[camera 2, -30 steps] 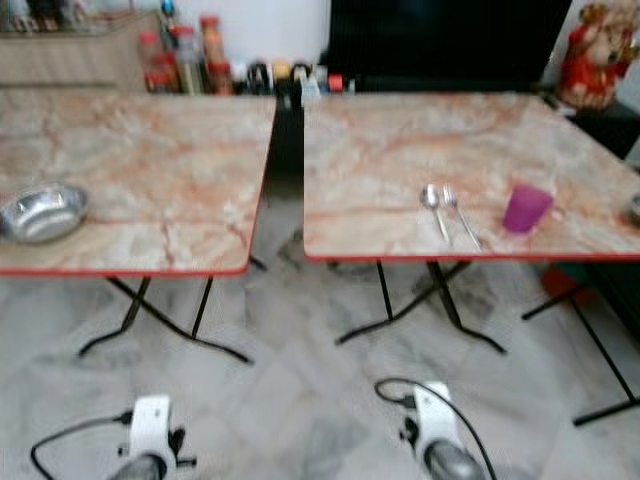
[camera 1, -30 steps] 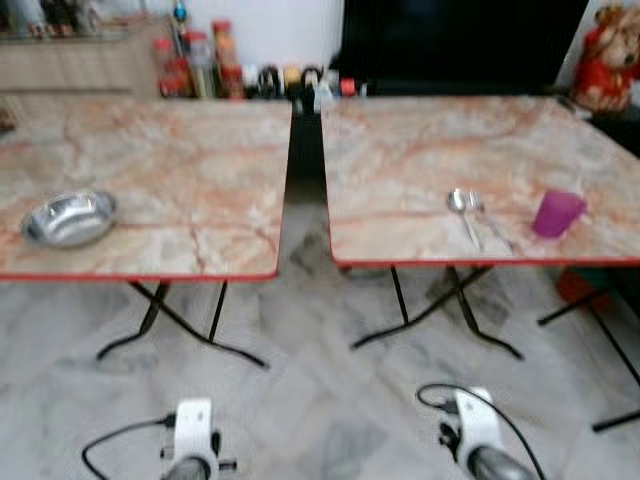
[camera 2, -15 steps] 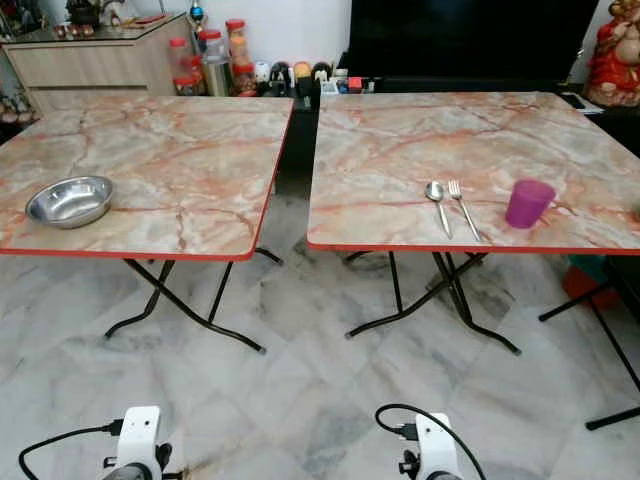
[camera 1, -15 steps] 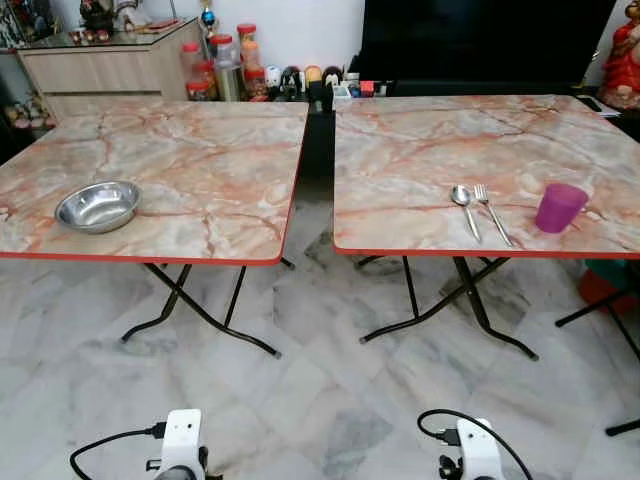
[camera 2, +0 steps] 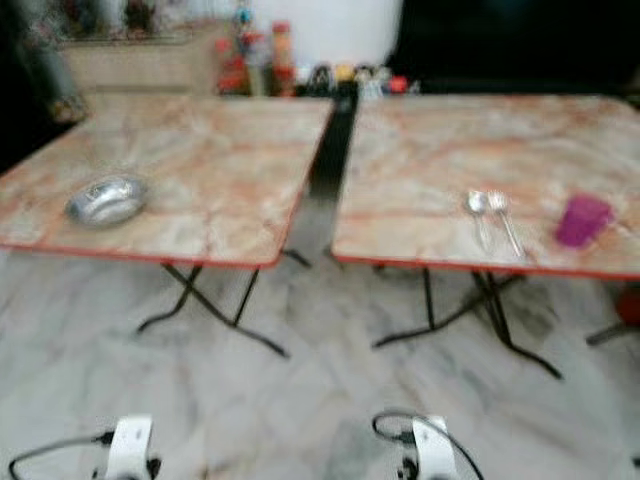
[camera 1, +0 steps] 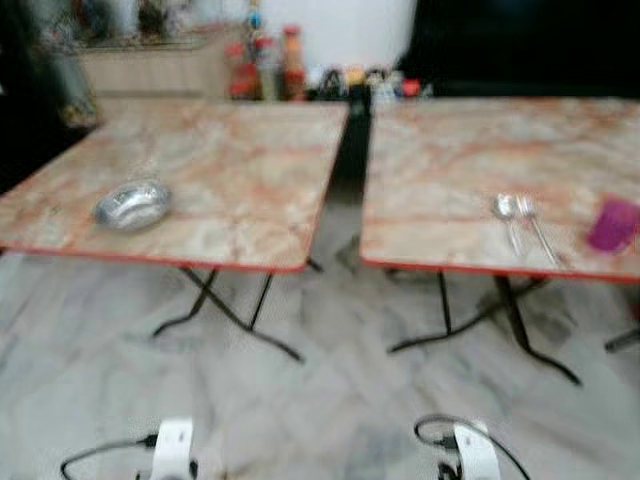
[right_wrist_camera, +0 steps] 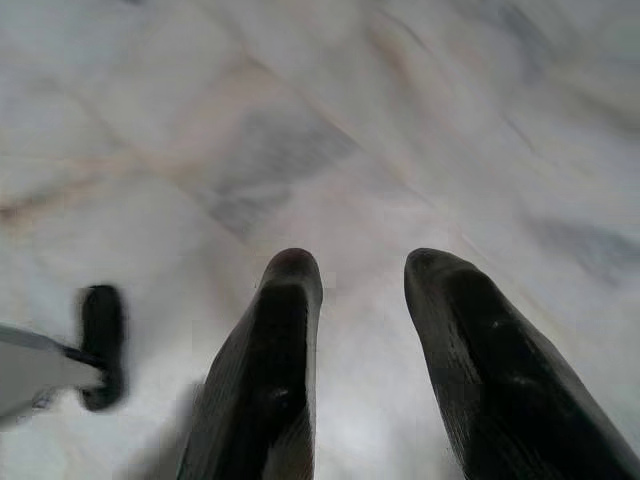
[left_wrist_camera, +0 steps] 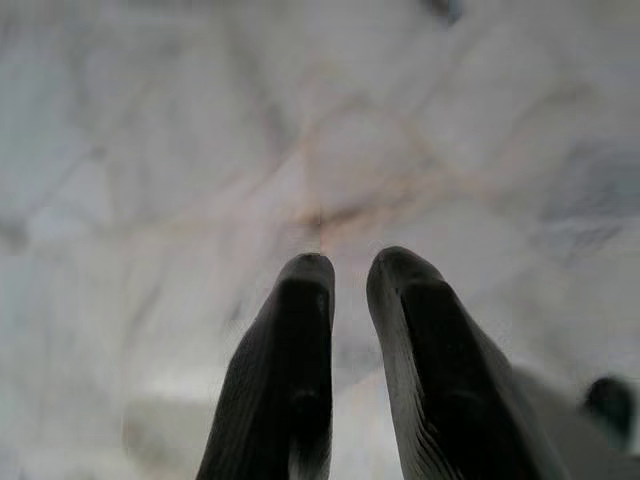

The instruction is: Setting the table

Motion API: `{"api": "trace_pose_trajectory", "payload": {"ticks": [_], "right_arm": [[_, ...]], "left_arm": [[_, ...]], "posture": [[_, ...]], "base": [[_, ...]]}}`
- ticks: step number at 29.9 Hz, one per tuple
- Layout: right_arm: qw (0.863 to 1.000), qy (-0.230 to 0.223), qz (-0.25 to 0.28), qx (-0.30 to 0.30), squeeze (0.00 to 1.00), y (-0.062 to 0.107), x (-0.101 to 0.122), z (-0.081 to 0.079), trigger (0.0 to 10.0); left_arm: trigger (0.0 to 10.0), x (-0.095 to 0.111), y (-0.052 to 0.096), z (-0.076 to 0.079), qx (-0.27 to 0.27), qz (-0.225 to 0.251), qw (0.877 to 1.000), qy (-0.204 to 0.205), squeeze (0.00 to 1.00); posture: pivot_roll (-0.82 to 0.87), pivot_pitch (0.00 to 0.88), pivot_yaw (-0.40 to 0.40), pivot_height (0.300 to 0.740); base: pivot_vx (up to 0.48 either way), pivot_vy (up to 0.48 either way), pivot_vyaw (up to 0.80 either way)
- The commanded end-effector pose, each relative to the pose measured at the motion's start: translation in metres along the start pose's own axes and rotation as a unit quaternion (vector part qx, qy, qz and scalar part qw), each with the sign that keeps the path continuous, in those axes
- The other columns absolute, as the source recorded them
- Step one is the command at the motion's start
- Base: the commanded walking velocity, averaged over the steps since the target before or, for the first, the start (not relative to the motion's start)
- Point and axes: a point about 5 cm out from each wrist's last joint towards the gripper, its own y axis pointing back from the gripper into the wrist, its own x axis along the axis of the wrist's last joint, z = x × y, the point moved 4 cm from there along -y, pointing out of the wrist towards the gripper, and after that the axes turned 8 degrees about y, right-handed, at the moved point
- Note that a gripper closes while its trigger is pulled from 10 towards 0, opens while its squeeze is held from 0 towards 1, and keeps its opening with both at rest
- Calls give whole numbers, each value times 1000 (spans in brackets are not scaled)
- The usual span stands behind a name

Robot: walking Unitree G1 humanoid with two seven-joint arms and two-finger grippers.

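Both grippers hang idle over the pale marble floor (left_wrist_camera: 150, 150) holding nothing: the left gripper (left_wrist_camera: 348, 270) has its black fingers parted by only a narrow gap, while the right gripper (right_wrist_camera: 365, 270) is more loosely released. Compared with half a second ago the head camera has swung left and the picture has gone blurry, though the things on the tables lie as before. On the left table (camera 1: 250, 180) sits a steel bowl (camera 1: 132, 204); near the front edge of the right table (camera 1: 450, 170) lie a spoon (camera 1: 503, 210) and fork (camera 1: 535, 228), hard to tell apart, with a purple cup (camera 1: 613, 224) near them.
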Motion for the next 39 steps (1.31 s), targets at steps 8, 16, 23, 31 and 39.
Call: {"api": "trace_pose_trajectory", "payload": {"ticks": [8, 16, 23, 31, 39], "right_arm": [[1000, 4, 14, 5, 0, -2, 10, -5, 10000], [1000, 4, 14, 6, 0, -1, 8, -6, 10000], [1000, 8, 12, 10, 0, -1, 6, -8, 10000], [1000, 7, 13, 11, 0, -1, 6, -10, 10000], [1000, 5, 12, 14, 0, -1, 4, -12, 10000]], "left_arm": [[10000, -13, 3, -5, 10, -13, 1000, 5, 0], [10000, -14, 3, -7, 11, -15, 1000, 5, 0], [10000, -12, 3, -12, 16, -13, 1000, 3, 0], [10000, -13, 4, -13, 15, -14, 1000, 7, 0], [10000, -14, 4, -14, 17, -17, 1000, 3, 0]], "posture": [[7, 0, 11, 740], [-10, 0, 17, 740], [-8, 0, 17, 740], [-13, 0, 20, 740], [-24, 0, 24, 740]], "base": [[337, 0, 0], [341, 0, 0], [326, 0, 0], [232, 0, 0], [0, 0, 0]]}}
